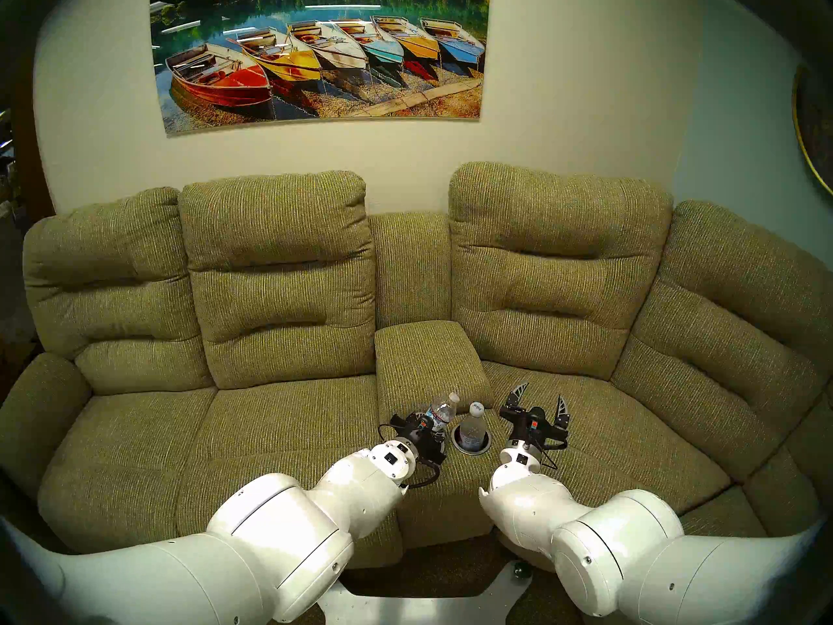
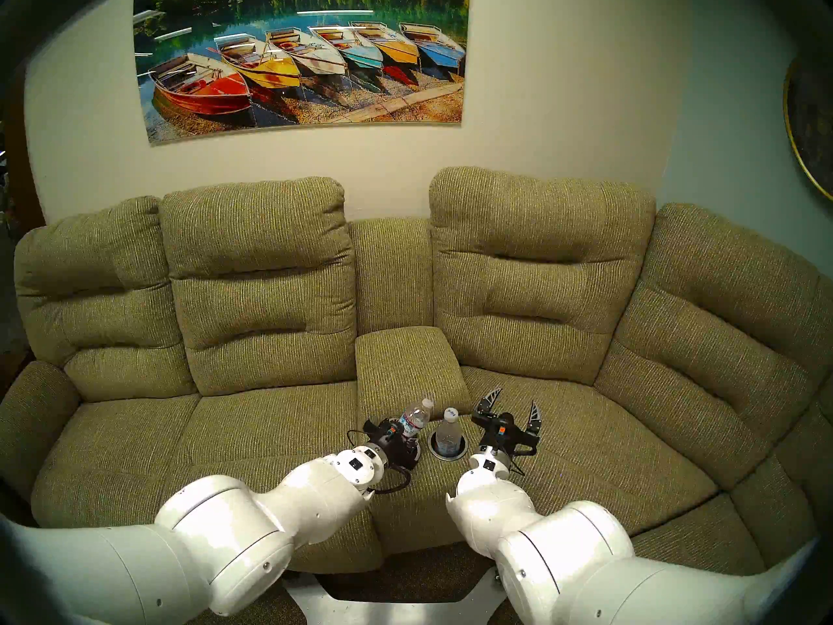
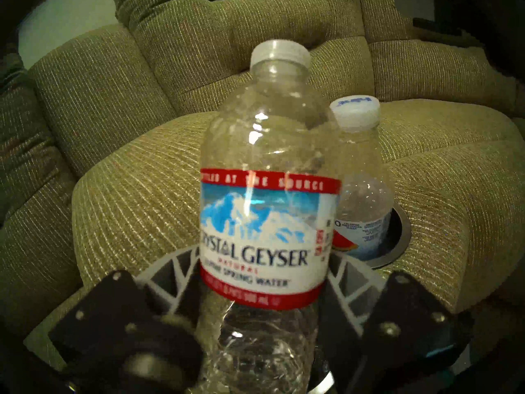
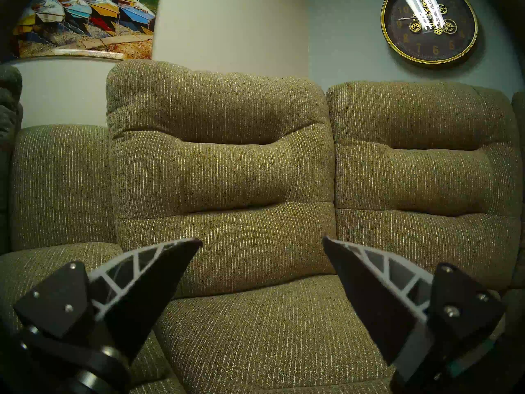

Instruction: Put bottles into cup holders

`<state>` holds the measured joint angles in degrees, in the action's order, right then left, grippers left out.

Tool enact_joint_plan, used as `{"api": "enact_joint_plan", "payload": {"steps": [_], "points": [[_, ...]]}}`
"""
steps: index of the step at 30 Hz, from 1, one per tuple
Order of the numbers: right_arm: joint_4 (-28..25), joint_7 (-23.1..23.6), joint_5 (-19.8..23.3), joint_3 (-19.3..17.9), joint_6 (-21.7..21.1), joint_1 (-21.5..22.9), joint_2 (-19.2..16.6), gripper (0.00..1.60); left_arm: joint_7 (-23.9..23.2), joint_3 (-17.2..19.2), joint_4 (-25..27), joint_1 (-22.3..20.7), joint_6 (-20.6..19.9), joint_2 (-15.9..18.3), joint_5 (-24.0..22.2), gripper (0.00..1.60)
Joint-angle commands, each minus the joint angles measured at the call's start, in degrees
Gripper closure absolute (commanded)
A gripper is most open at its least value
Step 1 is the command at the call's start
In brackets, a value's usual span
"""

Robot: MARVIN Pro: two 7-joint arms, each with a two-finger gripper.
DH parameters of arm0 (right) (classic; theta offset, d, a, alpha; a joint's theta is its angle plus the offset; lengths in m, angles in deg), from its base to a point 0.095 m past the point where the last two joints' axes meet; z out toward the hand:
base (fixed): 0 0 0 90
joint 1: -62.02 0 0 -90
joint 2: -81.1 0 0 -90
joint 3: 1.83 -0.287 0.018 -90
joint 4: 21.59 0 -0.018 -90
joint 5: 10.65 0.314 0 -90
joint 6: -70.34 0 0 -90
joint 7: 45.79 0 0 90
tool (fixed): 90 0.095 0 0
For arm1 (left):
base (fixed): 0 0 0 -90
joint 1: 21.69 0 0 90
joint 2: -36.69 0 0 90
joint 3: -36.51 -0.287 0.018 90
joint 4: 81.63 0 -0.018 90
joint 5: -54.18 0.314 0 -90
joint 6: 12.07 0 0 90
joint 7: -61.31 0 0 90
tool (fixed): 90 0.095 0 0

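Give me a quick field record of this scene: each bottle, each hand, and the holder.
Red-labelled bottle: tilted, between the left hand's fingers, over the console
Pale-labelled bottle: upright in the cup holder
Left hand: around the red-labelled bottle; grip firmness unclear
Right hand: open, empty, above the sofa seat

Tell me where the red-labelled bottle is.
In the head views, the red-labelled bottle tilts between the left gripper's fingers, just left of the other bottle in its cup holder.
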<state>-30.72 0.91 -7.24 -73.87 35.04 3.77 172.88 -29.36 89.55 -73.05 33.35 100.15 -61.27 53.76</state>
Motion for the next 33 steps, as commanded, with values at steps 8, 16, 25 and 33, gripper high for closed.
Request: {"api": "enact_joint_plan", "payload": {"steps": [8,16,25,33], "points": [[-0.4,-0.1,-0.2,0.1,0.3,0.5,0.0,0.0,0.6,0.4,-0.2,-1.0,-0.1,-0.9,-0.1,0.78],[-0.4,-0.1,-0.2,0.0,0.3,0.5,0.0,0.0,1.0,0.8,-0.5,-0.8,-0.1,-1.1,-0.3,1.04],[-0.4,-0.1,-0.2,0.0,0.3,0.5,0.0,0.0,1.1,1.1,-0.7,-0.9,-0.1,-1.2,-0.2,1.04],[-0.4,-0.1,-0.2,0.0,0.3,0.5,0.0,0.0,1.1,1.2,-0.8,-0.9,-0.1,-1.2,-0.1,1.04]]}}
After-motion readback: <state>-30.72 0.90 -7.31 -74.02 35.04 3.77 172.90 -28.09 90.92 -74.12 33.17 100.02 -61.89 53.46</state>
